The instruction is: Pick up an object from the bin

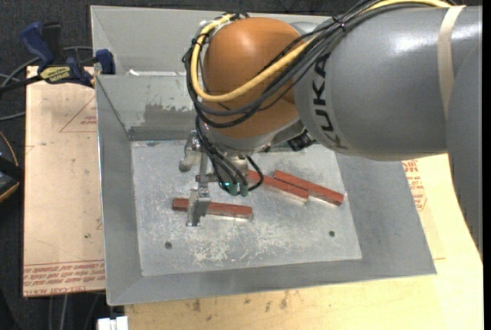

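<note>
Gripper [199,207] was down at the floor of the grey metal bin [115,121], left of centre. Its metal tip sat across the left part of a flat reddish-brown rectangular bar [227,209]. Touching it or just above it: couldn't tell from this angle. Gripper open or closed: couldn't tell either, since the wrist hid most of the mechanism. The bar wasn't visibly clamped, so not calling it held.

The bar lay flat on the bin floor, long axis roughly left-right in the view. Both ends stuck out past the gripper tip, a short stub on the left and the longer part on the right. A pale edge showed along its lower side near the right end.

Other contents: a small group of flat reddish-brown strips [307,187] right of centre, slanting down toward the right. They looked like at least two, overlapping or touching, but the exact count was unclear. They were near the bar's right end but apart from it.

The grey arm [383,83] came in from the right and covered the bin's upper right. The orange dome cover [245,60] sat directly above the gripper. Yellow and black cables [222,102] looped around it. The bin floor was scuffed with pale scratches.
</note>
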Tool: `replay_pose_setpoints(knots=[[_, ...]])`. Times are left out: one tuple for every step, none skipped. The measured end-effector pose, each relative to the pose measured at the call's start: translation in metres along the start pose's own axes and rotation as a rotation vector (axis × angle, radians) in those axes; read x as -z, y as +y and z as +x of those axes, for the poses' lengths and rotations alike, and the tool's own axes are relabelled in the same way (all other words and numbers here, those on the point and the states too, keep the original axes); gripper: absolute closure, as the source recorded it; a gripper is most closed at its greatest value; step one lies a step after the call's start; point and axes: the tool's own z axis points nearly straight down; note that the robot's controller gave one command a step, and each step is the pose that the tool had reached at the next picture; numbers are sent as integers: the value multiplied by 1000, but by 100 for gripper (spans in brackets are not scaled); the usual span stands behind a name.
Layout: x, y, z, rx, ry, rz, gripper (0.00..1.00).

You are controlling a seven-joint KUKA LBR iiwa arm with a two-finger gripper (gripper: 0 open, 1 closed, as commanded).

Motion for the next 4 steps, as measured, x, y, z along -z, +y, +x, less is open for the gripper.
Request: replay_pose_setpoints(knots=[[4,-2,-2,-5,-8,-1,100],[4,-2,-2,-5,-8,-1,100],[21,5,-33,-27,-9,-2,100],[-81,20,-12,53,1,1,0]])
